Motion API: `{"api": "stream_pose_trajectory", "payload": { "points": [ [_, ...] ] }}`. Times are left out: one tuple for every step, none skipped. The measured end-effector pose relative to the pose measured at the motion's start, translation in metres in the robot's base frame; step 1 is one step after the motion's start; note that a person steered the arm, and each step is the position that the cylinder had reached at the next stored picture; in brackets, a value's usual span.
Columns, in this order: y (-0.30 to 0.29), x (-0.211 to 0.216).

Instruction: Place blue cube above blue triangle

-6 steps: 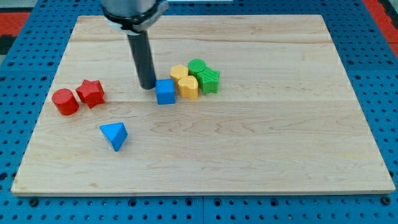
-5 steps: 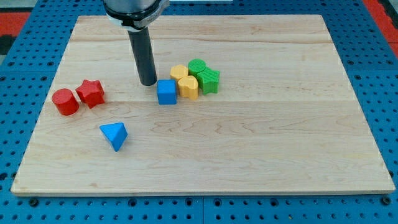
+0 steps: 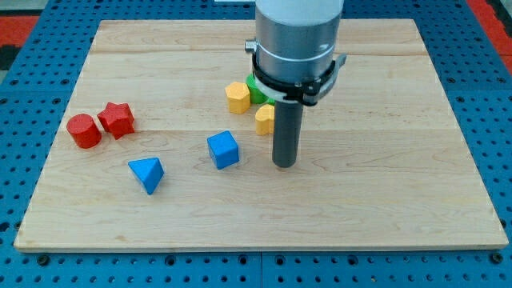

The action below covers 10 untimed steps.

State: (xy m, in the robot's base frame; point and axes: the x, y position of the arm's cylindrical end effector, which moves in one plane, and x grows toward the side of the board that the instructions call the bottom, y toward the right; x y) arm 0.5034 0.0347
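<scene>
The blue cube lies near the board's middle, turned at an angle. The blue triangle lies to its lower left, a short gap away. My tip rests on the board to the right of the blue cube, about one cube width apart from it. The rod rises from the tip and its wide grey body covers part of the block cluster behind it.
A red cylinder and a red star sit at the view's left. Two yellow blocks and a green block lie just above the tip, partly hidden by the arm. The wooden board sits on a blue pegboard.
The tip has moved from the cube's upper left to its right. The blue cube has shifted down and rotated. The yellow and green cluster has been spread apart.
</scene>
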Motion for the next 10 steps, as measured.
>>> {"api": "stream_pose_trajectory", "payload": {
  "points": [
    [-0.002,0.006],
    [-0.01,0.004],
    [0.007,0.001],
    [0.013,-0.006],
    [-0.037,-0.014],
    [-0.081,-0.014],
    [-0.117,-0.014],
    [-0.125,-0.017],
    [-0.164,-0.019],
    [-0.181,-0.027]
  ]
}}
